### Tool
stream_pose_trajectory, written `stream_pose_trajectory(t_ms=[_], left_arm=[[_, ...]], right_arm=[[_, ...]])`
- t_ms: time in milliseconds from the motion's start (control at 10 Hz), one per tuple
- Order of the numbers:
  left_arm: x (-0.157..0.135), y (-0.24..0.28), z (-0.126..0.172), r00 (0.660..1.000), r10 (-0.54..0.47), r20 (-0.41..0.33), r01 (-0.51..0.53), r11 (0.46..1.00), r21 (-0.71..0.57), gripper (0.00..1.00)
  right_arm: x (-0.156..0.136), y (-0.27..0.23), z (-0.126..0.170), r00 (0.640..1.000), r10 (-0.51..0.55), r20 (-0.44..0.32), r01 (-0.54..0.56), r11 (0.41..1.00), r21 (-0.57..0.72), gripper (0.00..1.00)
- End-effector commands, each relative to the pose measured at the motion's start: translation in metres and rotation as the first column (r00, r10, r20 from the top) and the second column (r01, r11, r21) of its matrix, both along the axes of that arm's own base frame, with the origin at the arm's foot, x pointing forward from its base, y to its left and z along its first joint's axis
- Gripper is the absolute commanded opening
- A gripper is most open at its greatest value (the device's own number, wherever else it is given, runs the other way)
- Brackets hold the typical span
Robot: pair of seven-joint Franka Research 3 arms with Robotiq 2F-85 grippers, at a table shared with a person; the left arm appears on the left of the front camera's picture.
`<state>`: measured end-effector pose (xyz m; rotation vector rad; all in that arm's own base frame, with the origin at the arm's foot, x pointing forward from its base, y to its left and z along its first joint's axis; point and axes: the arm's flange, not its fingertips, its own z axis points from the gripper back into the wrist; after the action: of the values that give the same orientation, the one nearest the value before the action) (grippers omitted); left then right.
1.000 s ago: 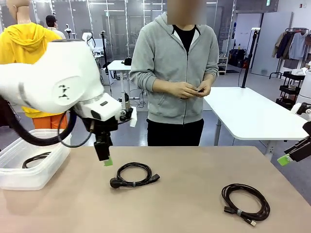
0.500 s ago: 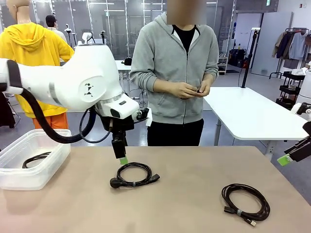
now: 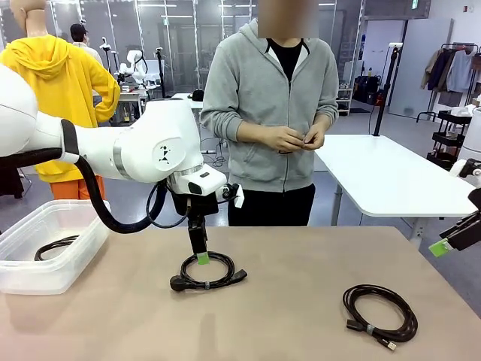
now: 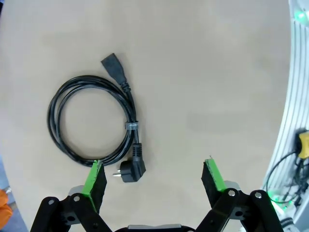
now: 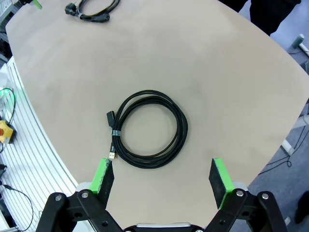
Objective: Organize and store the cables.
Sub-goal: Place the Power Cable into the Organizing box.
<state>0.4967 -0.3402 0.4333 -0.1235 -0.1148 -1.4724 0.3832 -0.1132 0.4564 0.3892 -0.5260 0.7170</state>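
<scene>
While its jaws stay spread, the left gripper (image 3: 201, 257) has swung rightward over the coiled cable (image 3: 207, 285).

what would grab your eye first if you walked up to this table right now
The big white left arm reaching in from the left, its claw open right over a coiled black cable at mid-table. Next, a larger second coil lying alone near the right front, and a clear bin at the left edge with another cable inside. A person in a grey hoodie stands at the far side.
</scene>
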Motion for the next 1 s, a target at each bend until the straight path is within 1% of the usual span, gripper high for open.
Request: stream_pose_trajectory(t_ms=[0, 300, 400, 500, 600, 700, 800, 900], left_arm=[[-0.001, 0.001, 0.007, 1.0, 0.014, 0.018, -0.014, 1.0, 0.0, 1.0], [-0.001, 0.001, 0.007, 1.0, 0.014, 0.018, -0.014, 1.0, 0.0, 1.0], [0.0, 0.0, 0.003, 1.0, 0.001, 0.005, -0.001, 1.0, -0.004, 1.0], [0.008, -0.005, -0.013, 1.0, 0.005, -0.008, -0.005, 1.0, 0.003, 1.0], [0.017, -0.006, -0.026, 0.998, 0.037, 0.045, -0.036, 0.999, -0.032, 1.0], [0.022, -0.004, -0.037, 0.998, 0.05, 0.04, -0.047, 0.997, -0.062, 1.0], [0.025, -0.001, -0.048, 0.998, 0.057, 0.02, -0.056, 0.997, -0.044, 1.0], [0.031, -0.002, -0.059, 0.999, 0.038, 0.009, -0.038, 0.999, -0.037, 1.0]], right_arm=[[0.0, 0.0, 0.0, 1.0, -0.001, 0.001, 0.001, 1.0, -0.002, 1.0], [0.0, 0.0, 0.0, 1.0, -0.001, 0.001, 0.001, 1.0, -0.002, 1.0], [0.0, 0.0, 0.0, 1.0, -0.001, 0.001, 0.001, 1.0, -0.002, 1.0], [0.0, 0.0, 0.0, 1.0, -0.001, 0.001, 0.001, 1.0, -0.002, 1.0], [0.0, 0.0, 0.0, 1.0, -0.001, 0.001, 0.001, 1.0, -0.002, 1.0], [0.0, 0.0, 0.0, 1.0, -0.001, 0.001, 0.001, 1.0, -0.002, 1.0], [0.0, 0.0, 0.0, 1.0, -0.001, 0.001, 0.001, 1.0, -0.002, 1.0], [0.0, 0.0, 0.0, 1.0, -0.001, 0.001, 0.001, 1.0, -0.002, 1.0]])
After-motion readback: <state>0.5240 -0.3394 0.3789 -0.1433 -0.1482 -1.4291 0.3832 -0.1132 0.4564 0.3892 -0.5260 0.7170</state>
